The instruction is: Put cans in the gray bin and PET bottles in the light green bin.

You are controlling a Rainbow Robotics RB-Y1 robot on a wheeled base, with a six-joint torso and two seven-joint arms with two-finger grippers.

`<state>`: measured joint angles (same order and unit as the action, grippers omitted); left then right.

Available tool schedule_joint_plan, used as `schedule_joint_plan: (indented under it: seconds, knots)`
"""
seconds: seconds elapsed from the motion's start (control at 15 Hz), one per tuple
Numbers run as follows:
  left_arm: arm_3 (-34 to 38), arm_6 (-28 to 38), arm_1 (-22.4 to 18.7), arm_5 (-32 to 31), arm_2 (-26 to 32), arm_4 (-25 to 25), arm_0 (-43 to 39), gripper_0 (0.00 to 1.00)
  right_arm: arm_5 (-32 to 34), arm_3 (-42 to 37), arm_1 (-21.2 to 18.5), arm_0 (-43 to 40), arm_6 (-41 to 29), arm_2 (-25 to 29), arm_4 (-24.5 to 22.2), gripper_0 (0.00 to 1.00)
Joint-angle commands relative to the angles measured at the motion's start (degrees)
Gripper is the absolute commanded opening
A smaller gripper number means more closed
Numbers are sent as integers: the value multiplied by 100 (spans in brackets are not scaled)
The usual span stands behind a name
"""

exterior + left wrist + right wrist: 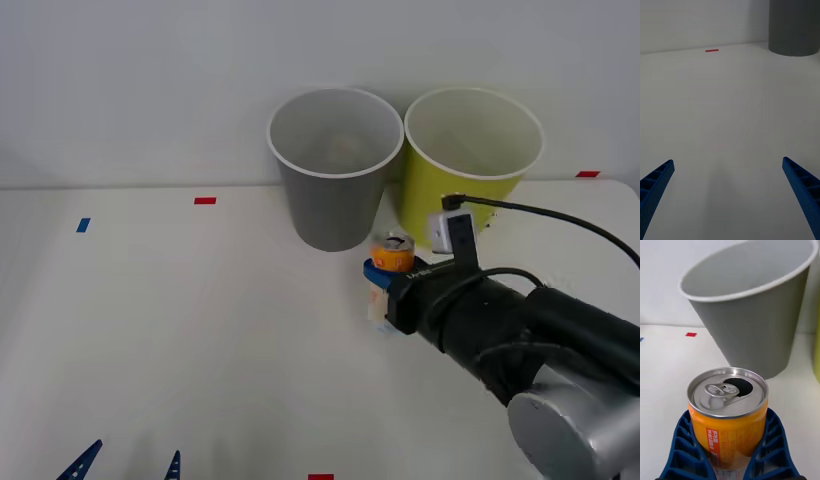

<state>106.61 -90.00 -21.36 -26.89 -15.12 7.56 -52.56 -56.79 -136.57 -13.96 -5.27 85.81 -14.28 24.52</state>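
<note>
An orange-yellow can (pixel 393 253) (pixel 727 416) with a silver pull-tab top stands upright between the blue fingers of my right gripper (pixel 381 283) (pixel 728 450), which is shut on it. It is held just in front of the gray bin (pixel 334 167) (pixel 752 311), lower than its white rim. The light green bin (pixel 468 165) stands right beside the gray one, on its right. My left gripper (pixel 125 465) (pixel 728 195) waits open low at the front left, over bare table.
The white table (pixel 200 330) stretches wide to the left and front. Small red tape marks (pixel 205 200) and a blue one (pixel 83 225) lie on it. A white wall stands just behind the bins.
</note>
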Motion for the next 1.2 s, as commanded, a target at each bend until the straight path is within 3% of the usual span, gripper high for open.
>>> schedule_joint_plan:
  seconds: [0.07,0.2,0.53,0.73,1.0,1.2]
  knots:
    - [0,0,0,0,0,0,0,100,-597,-133,-160,844,190,549,914,6]
    - [0,0,0,0,0,0,0,100,-597,-116,-362,1213,463,558,914,6]
    - [0,0,0,0,0,0,0,100,-606,-133,-547,1925,357,752,976,5]
    - [0,0,0,0,0,0,0,100,-606,7,-389,2461,-108,778,967,4]
    - [0,0,0,0,0,0,0,100,-562,1168,-274,3559,-82,778,818,4]
    - [0,0,0,0,0,0,0,100,133,2108,-274,3920,-56,752,827,3]
